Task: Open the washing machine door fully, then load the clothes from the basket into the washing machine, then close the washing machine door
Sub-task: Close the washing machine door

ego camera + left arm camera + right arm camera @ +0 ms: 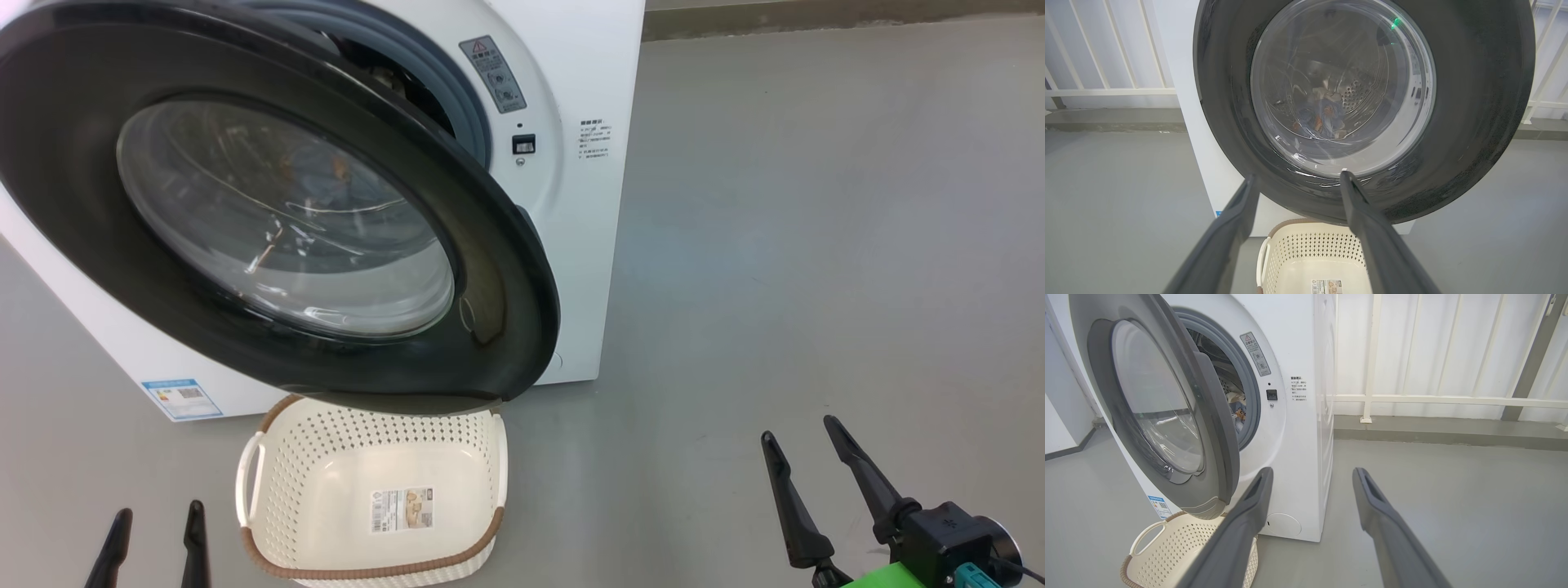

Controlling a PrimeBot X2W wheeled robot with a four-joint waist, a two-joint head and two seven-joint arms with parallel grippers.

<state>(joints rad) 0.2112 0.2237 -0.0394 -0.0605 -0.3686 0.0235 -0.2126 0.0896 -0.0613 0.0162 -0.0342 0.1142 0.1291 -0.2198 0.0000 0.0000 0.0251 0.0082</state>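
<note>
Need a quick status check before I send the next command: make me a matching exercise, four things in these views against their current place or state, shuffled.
Things
1. washing machine door
2. clothes
3. basket
4. right gripper

Place or state
A. empty, on the floor below the door's lower edge
B. open, holding nothing
C. ajar, swung partway out from the machine front
D. inside the drum, seen through the glass

Pairs: 1-C, 2-D, 3-A, 4-B
</note>
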